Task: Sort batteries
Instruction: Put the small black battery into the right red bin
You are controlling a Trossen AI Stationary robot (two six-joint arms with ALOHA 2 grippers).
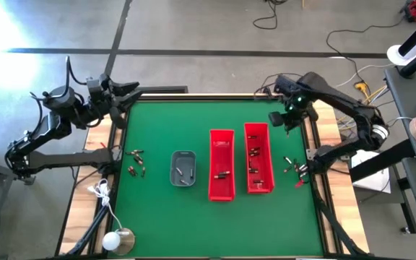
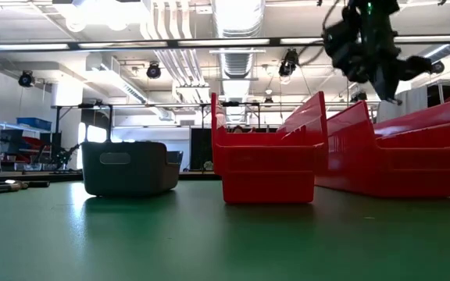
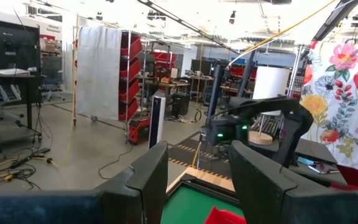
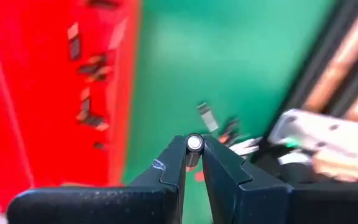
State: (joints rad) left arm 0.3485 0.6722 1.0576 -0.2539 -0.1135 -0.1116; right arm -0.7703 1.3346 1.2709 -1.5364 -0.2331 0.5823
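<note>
Clearly the right gripper (image 4: 193, 163) is clamped on one small dark cylindrical battery (image 4: 194, 145) with a silvery end cap, lifted high near the far right corner of the green worktop (image 1: 165, 217), beside the right-hand long red plastic bin (image 1: 258, 157). Such a cell looks rigid, smooth and light, likely to roll, so pinching it across its middle seems wisest. More loose batteries (image 1: 293, 167) lie by the right edge. Only the right wrist view reveals the held cell clearly; overhead just its tip shows. The left gripper (image 3: 194, 180) waits partly open, empty, over the far left corner
</note>
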